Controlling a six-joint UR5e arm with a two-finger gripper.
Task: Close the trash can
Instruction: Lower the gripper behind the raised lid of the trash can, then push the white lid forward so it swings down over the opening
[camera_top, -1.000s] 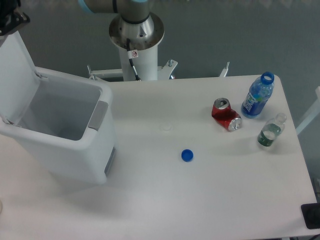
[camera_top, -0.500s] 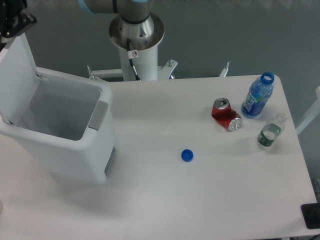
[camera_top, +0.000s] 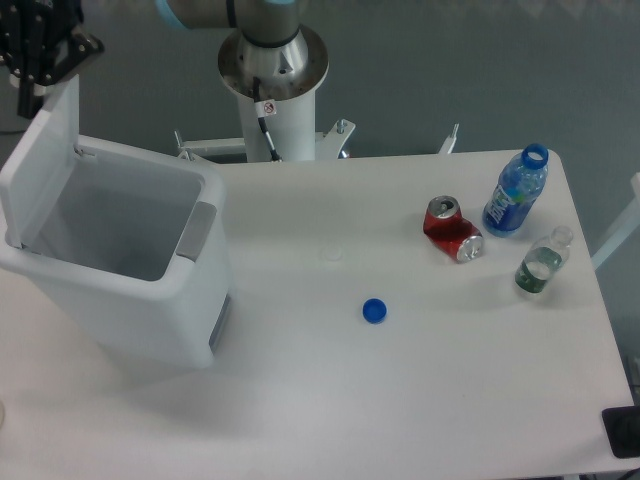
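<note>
The trash can (camera_top: 130, 275) stands at the left end of the white bench (camera_top: 400, 400), a large white boxy bin with its mouth open and its inside bare to view. Its flat white lid (camera_top: 45, 160) is raised on the far-left hinge, standing close to upright and leaning slightly away from the opening. A grey latch tab (camera_top: 197, 229) sits on the front rim, facing the middle of the bench.

The pincer (camera_top: 45, 50) is at the top left corner, directly above the lid's free upper edge and at or just behind it. It shows as a dark shape partly cut by the frame edge; I cannot tell whether its fingers are apart or together, nor whether it touches the lid.

The arm's base column (camera_top: 272, 90) rises behind the bench, right of the bin.

Well apart from the bin, a blue bottle cap (camera_top: 375, 311) lies near the bench centre. Farther right lies a crushed red drink can (camera_top: 452, 229), with a capped blue bottle (camera_top: 516, 193) just beside it and a small clear bottle (camera_top: 541, 262) near the right edge.
</note>
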